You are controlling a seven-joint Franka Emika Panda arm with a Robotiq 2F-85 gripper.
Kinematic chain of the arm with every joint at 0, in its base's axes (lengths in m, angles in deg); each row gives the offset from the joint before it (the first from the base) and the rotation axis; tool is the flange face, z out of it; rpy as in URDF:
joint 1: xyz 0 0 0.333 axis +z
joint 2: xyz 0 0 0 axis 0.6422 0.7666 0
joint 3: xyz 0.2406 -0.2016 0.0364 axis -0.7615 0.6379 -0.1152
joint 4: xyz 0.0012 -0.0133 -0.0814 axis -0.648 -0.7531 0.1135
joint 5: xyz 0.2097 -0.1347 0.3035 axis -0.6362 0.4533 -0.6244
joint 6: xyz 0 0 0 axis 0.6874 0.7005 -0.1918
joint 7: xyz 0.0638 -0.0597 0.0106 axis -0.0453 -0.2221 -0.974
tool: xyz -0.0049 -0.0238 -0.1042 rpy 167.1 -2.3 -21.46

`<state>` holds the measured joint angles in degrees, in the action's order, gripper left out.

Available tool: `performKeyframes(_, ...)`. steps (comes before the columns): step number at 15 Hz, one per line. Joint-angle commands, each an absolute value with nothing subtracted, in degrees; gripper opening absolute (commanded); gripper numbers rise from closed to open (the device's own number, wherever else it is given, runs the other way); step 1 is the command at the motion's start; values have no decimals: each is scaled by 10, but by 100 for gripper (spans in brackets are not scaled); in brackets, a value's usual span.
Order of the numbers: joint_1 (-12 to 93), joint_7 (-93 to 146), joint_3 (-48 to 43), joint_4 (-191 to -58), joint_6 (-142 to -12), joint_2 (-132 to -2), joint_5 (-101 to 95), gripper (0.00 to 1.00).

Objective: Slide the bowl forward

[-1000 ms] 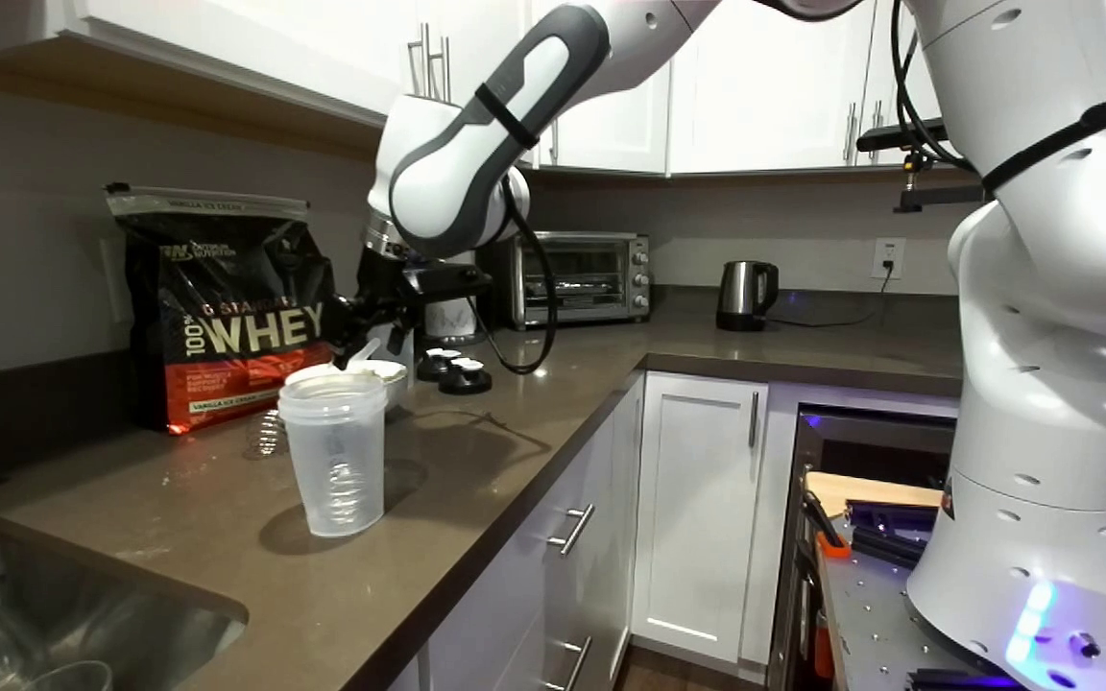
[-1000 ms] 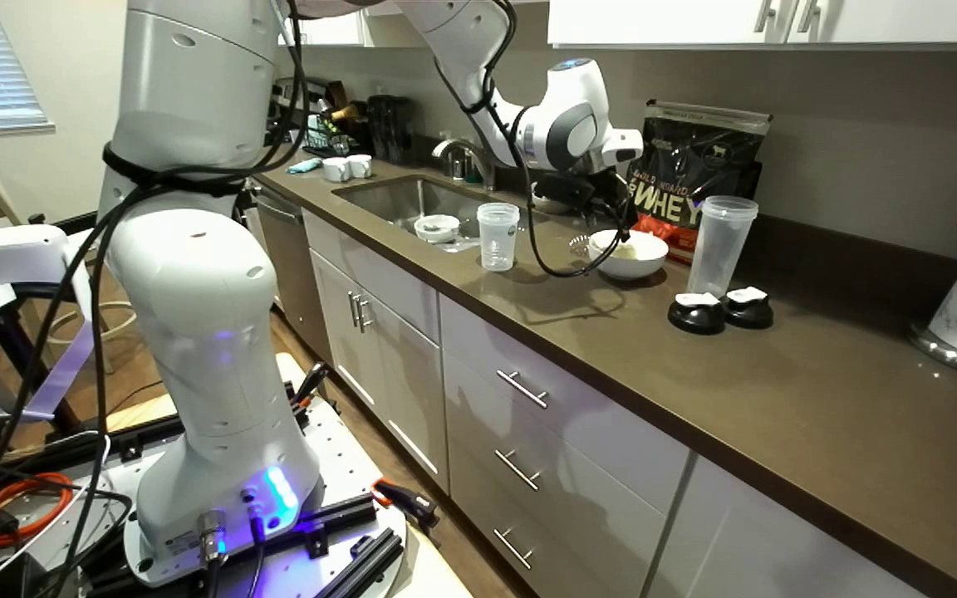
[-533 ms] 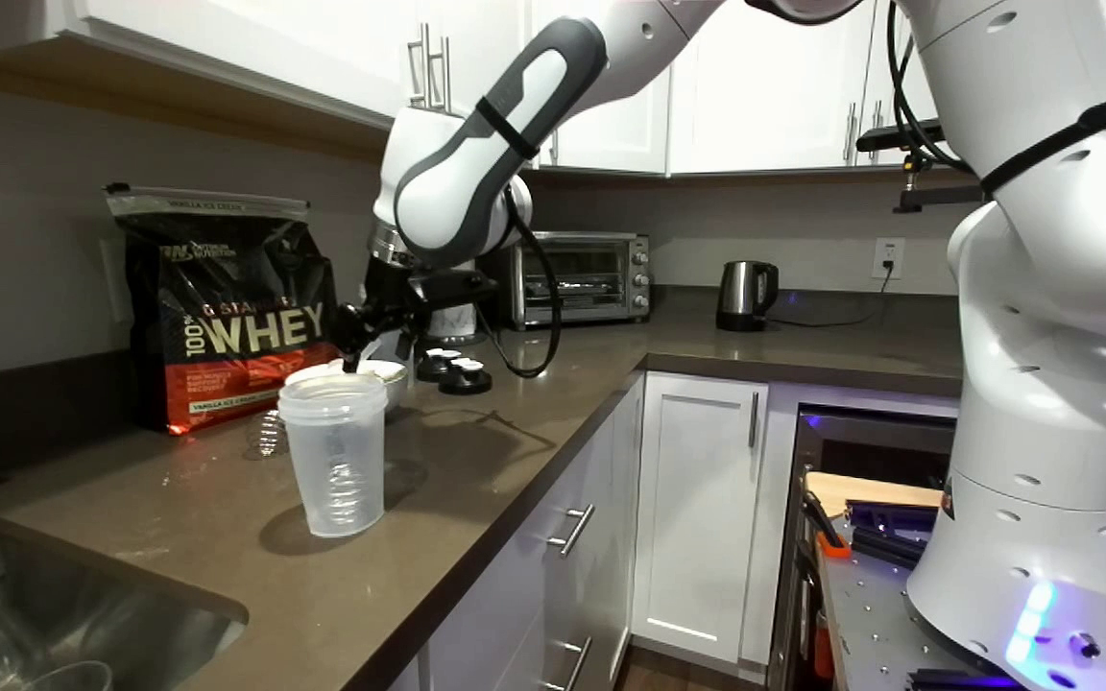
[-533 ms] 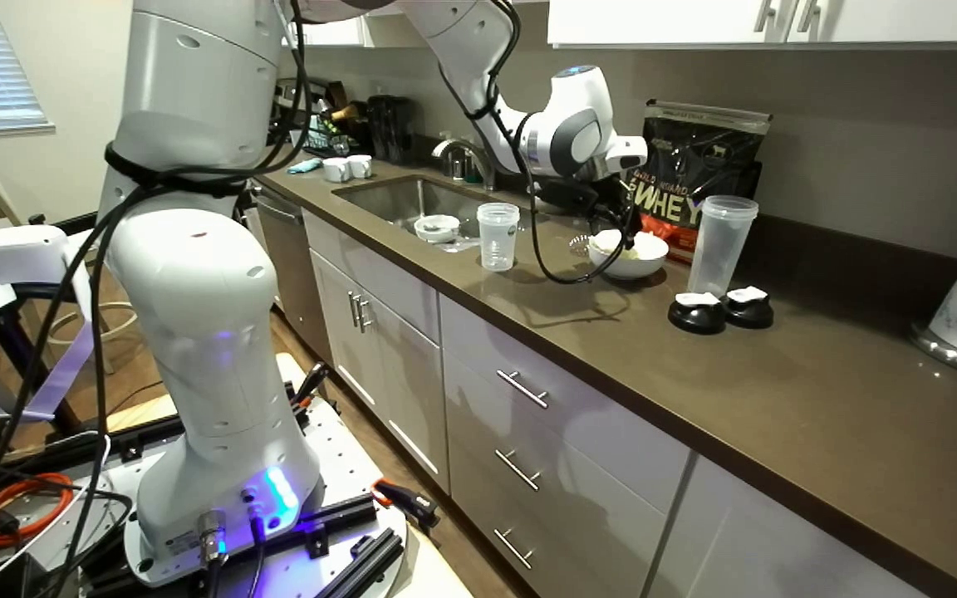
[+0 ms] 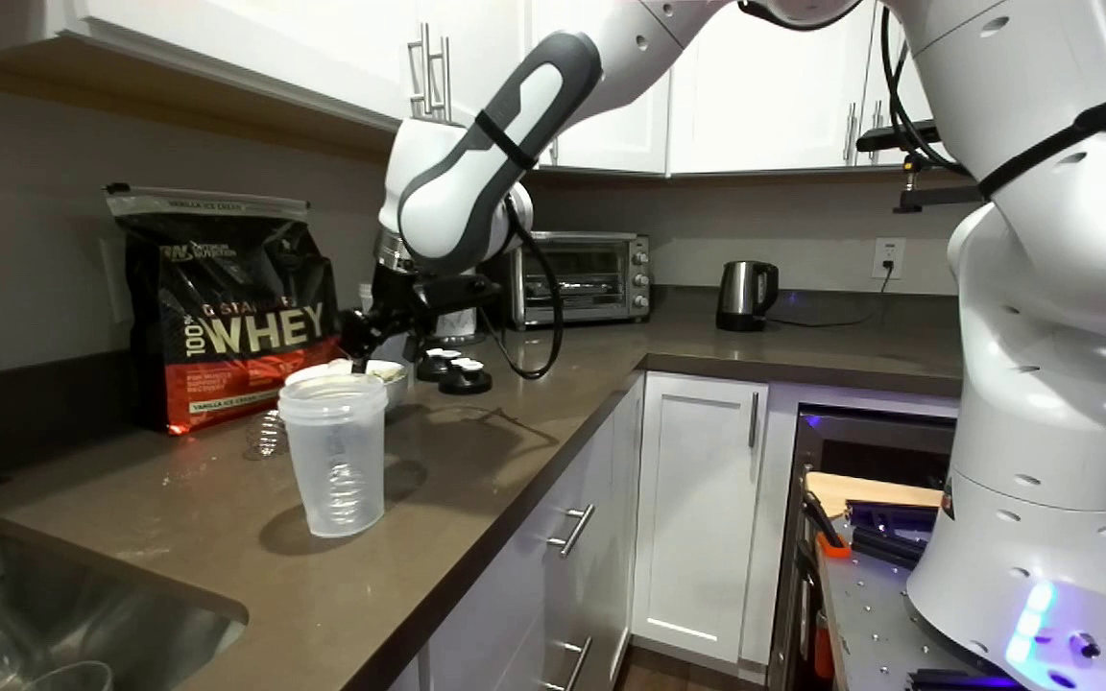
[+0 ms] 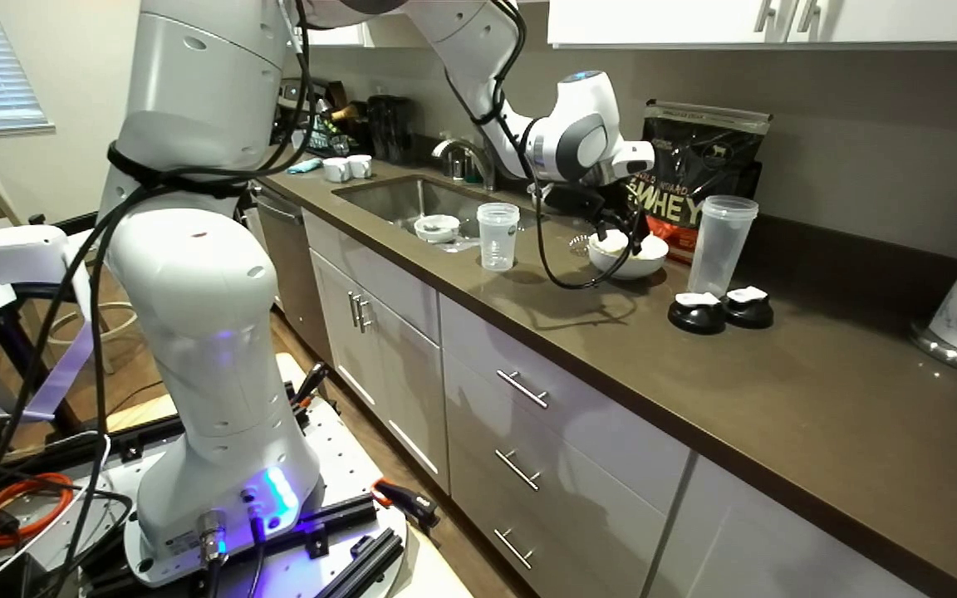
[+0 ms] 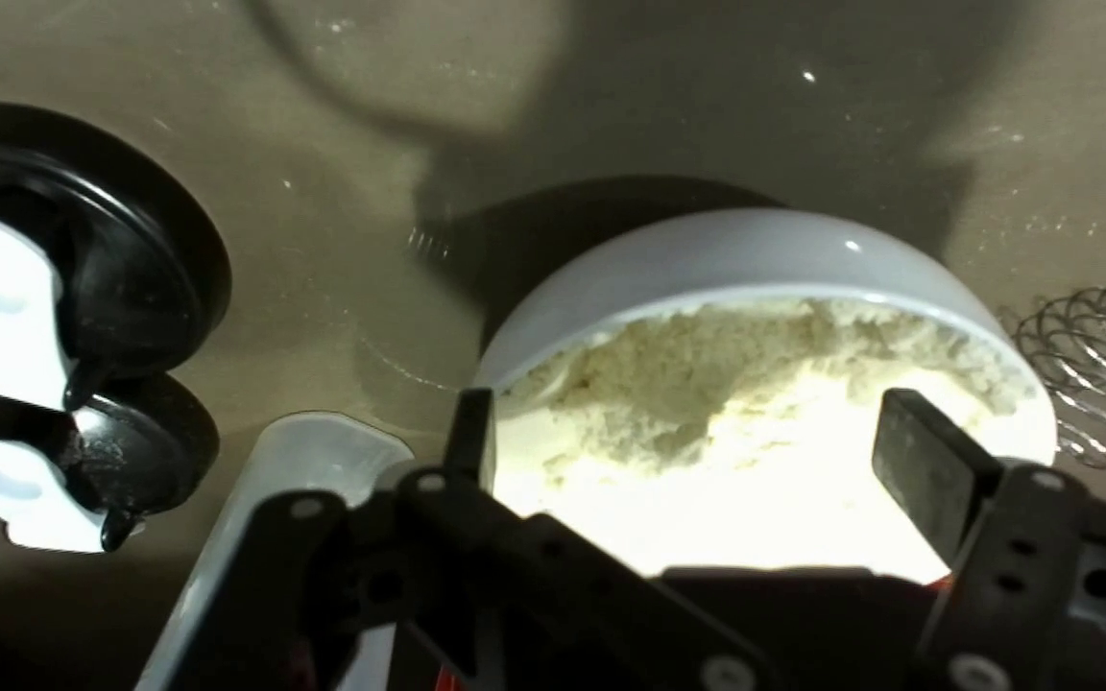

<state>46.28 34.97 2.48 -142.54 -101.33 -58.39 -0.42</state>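
The bowl [image 6: 651, 264] is white and round, holds pale powder, and stands upright on the counter in front of the whey bag. In an exterior view the bowl [image 5: 397, 386] is partly hidden behind a translucent cup. In the wrist view its outer wall [image 7: 745, 251] shows, with powder inside. My gripper [image 7: 692, 424] is open, with its two fingers wide apart over the bowl. The left finger lies near the bowl's left rim and the right finger over the powder. Whether they touch the bowl or powder I cannot tell. The gripper [image 5: 359, 363] points down at the bowl in both exterior views.
A translucent cup [image 5: 334, 461] stands on the sink side of the bowl. A taller translucent cup [image 6: 721, 245] and two black lids [image 6: 697, 314] stand on the far side. The whey bag [image 5: 236, 317] is behind. A wire whisk ball [image 7: 1105, 374] lies beside the bowl.
My gripper has moved down and slightly right in both exterior views, closer to the bowl. The bowl and the other things have not visibly moved.
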Motion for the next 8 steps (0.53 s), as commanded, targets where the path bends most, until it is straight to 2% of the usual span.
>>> performKeyframes(1, 469, 370, 35, -1416, -1021, -573, 16, 100)
performKeyframes(8, 469, 367, 36, -1419, -1016, -572, 16, 100)
